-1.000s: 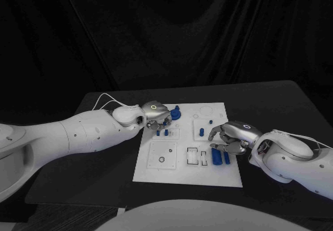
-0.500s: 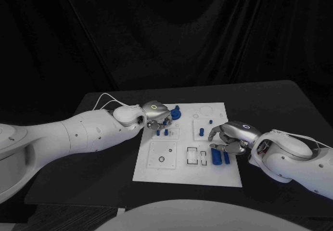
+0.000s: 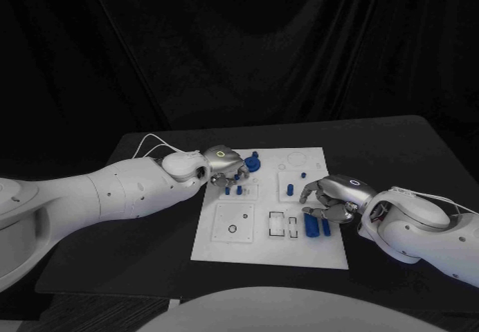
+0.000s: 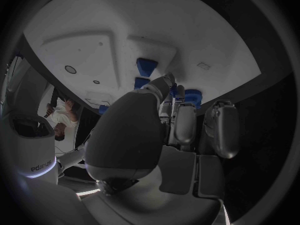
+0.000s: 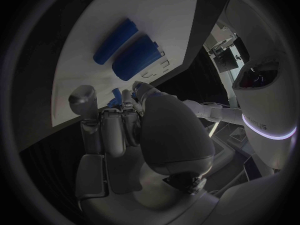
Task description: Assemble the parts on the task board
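Note:
The white task board [image 3: 261,243] lies in the middle of the black table. My left hand [image 3: 221,166] hovers over its far left corner, fingers curled down beside a round blue part [image 3: 252,164] and two small blue pegs [image 3: 235,188]. In the left wrist view its fingertips [image 4: 167,81] sit among blue parts [image 4: 147,65]; a grip is not clear. My right hand [image 3: 334,197] hangs over the board's right side with fingers curled, just beyond two blue cylinders [image 3: 318,226] lying flat. A small blue piece [image 5: 115,96] shows by its fingertips; I cannot tell whether it is held.
One more blue peg [image 3: 289,188] stands in the board left of my right hand. Rectangular slots [image 3: 284,224] and a square recess with a ring [image 3: 234,227] mark the board's near half. Black table [image 3: 149,228] surrounds the board.

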Robot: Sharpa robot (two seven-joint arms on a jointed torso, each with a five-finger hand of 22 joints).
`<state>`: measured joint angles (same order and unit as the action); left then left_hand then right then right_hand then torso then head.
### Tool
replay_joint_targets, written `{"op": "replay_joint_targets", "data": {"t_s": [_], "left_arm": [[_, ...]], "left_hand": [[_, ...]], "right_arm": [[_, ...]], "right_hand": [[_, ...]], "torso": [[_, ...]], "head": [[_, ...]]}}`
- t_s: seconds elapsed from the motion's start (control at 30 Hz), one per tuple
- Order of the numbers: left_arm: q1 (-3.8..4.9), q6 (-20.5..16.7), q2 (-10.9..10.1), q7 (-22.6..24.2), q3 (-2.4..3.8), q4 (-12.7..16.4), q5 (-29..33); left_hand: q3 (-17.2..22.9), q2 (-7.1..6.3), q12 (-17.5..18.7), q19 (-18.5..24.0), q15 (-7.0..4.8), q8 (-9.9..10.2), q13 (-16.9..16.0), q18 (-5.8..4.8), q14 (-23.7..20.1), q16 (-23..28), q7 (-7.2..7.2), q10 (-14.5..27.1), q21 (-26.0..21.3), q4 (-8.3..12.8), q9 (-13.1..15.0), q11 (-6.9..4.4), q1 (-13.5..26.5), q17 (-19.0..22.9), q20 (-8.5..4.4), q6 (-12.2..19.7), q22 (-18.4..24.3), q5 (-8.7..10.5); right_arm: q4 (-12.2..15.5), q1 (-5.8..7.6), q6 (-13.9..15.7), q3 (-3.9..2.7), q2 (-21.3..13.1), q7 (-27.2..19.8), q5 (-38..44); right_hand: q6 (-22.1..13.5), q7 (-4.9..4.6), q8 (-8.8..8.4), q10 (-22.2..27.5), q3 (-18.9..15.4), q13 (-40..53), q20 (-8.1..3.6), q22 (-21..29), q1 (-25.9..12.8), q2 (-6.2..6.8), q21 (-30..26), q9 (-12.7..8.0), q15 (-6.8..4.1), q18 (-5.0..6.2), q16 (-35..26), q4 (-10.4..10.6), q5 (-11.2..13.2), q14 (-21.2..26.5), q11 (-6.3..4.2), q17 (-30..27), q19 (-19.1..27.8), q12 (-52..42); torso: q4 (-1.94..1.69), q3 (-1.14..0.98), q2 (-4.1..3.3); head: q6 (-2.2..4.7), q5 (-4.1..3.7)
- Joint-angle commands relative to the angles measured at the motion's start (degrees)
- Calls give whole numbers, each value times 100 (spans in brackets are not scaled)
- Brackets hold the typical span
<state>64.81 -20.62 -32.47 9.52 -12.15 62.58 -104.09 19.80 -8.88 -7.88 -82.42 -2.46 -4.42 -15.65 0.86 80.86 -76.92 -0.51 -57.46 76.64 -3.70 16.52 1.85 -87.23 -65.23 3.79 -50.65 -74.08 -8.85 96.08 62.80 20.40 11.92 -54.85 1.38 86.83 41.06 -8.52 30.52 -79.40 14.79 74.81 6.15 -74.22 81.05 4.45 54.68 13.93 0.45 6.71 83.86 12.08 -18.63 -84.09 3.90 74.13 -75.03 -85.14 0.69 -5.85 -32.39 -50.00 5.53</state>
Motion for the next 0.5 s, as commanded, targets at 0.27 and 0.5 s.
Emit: {"op": "replay_joint_targets", "data": {"t_s": [0.27,0.5], "left_arm": [[-7,-92,-52,12,4,14,-1],[-7,-248,-141,15,4,29,-1]], "left_hand": [[213,-27,69,63,16,89,-81,246,-85,54,-39,67,-110,-22,-109,11,172,81,12,216,-1149,91],[210,-29,72,62,18,87,-85,245,-83,47,-45,82,-108,-24,-113,9,169,68,14,227,-1150,94]], "right_arm": [[-7,-18,7,-3,-3,84,9],[20,-18,58,-4,-57,61,9]], "right_hand": [[21,12,108,80,126,628,10,-629,99,28,-113,-53,-29,40,-118,-32,-56,-164,11,947,16,126],[14,11,104,81,129,627,10,-628,106,33,-118,-56,-29,40,-117,-38,-56,-164,12,948,18,127]], "torso": [[-2,4,1],[-5,1,0]], "head": [[0,16],[0,22]]}}
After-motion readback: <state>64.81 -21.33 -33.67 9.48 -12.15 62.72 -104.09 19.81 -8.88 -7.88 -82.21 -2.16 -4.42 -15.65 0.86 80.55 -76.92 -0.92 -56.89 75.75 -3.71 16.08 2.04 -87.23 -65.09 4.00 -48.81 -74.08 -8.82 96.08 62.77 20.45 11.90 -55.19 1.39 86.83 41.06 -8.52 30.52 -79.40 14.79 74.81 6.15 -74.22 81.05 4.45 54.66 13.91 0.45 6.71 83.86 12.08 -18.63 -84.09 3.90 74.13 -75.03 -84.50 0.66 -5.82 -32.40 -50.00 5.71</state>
